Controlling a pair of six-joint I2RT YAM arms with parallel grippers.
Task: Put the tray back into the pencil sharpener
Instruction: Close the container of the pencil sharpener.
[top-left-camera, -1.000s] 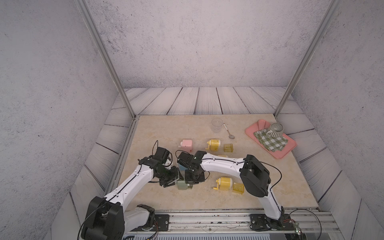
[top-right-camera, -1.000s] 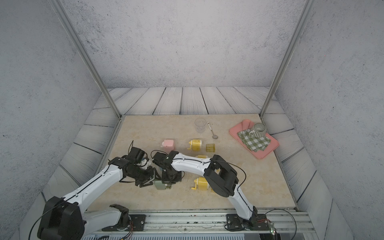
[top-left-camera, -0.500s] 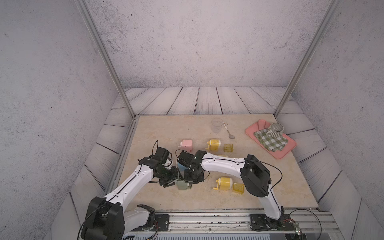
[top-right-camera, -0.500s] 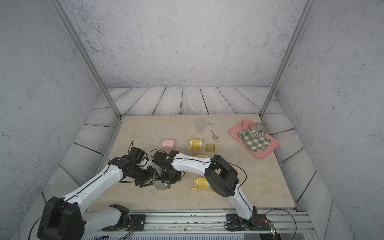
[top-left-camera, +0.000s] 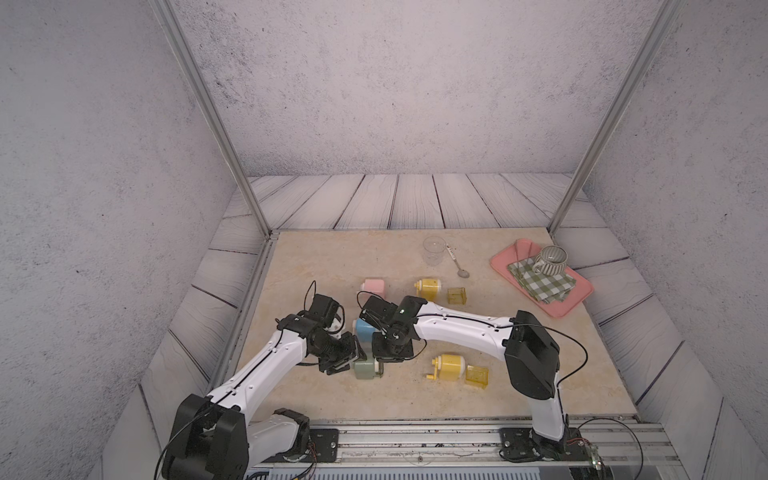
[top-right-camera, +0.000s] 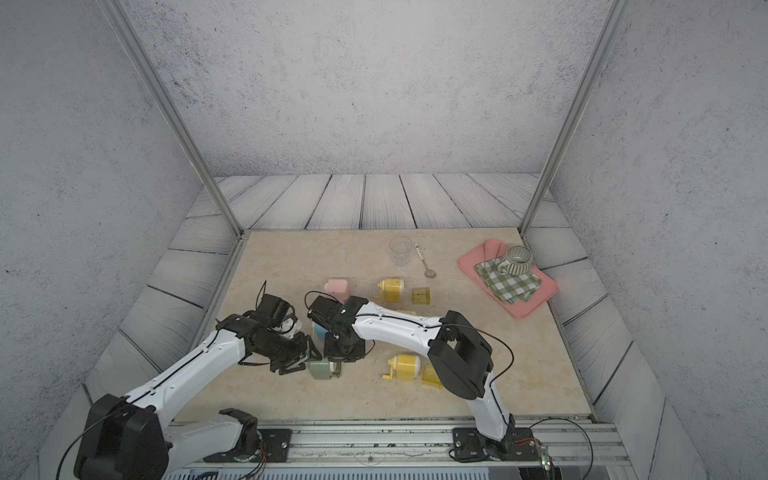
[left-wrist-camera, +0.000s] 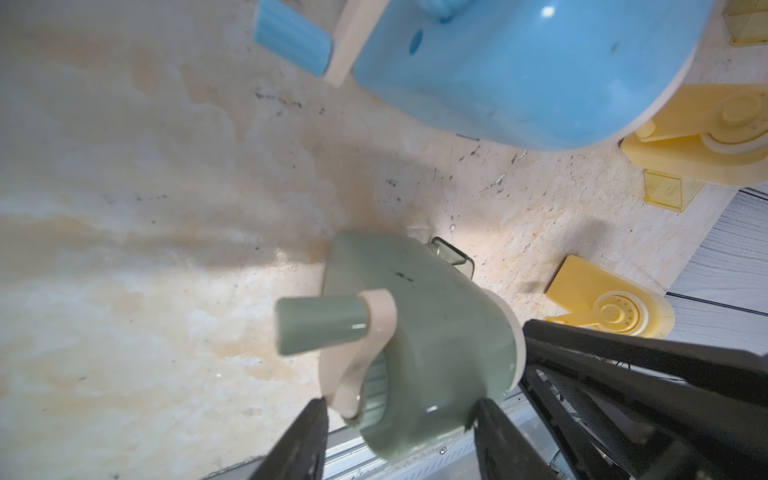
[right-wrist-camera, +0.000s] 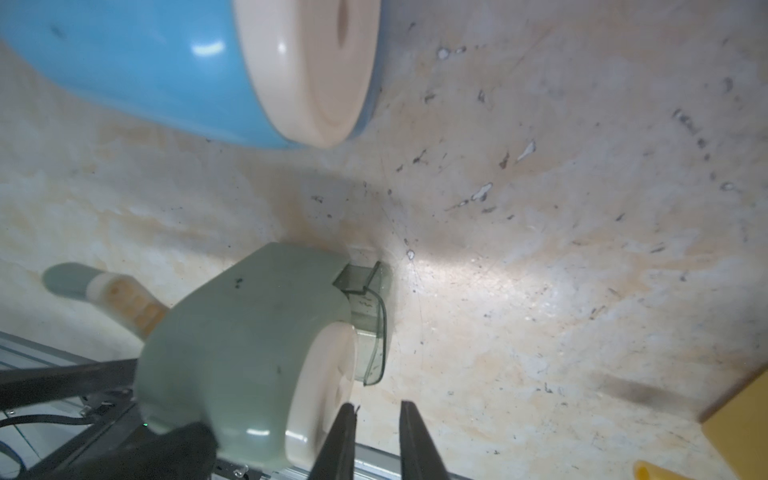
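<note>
A sage-green pencil sharpener (top-left-camera: 368, 369) with a cream crank lies near the table's front, and my left gripper (left-wrist-camera: 398, 401) is shut on its body. Its clear green tray (right-wrist-camera: 368, 328) sits in the slot under the cream front face and sticks out a little; the left wrist view shows a corner of the tray (left-wrist-camera: 451, 253). My right gripper (right-wrist-camera: 379, 404) hangs just in front of that cream face, open a narrow gap with nothing between its fingers. In both top views the two grippers meet over the pencil sharpener (top-right-camera: 324, 369).
A blue sharpener (top-left-camera: 365, 330) lies just behind the green one. A pink sharpener (top-left-camera: 374, 286) and two yellow sharpeners (top-left-camera: 430, 289) (top-left-camera: 449, 366) lie nearby, each yellow one beside a loose yellow box. A cup (top-left-camera: 434, 249), spoon (top-left-camera: 457, 264) and pink platter (top-left-camera: 577, 299) with mug sit at the back right.
My right gripper's fingers have parted a little beside the sharpener's front. That gripper has risen a little, and my left arm has hardly moved.
</note>
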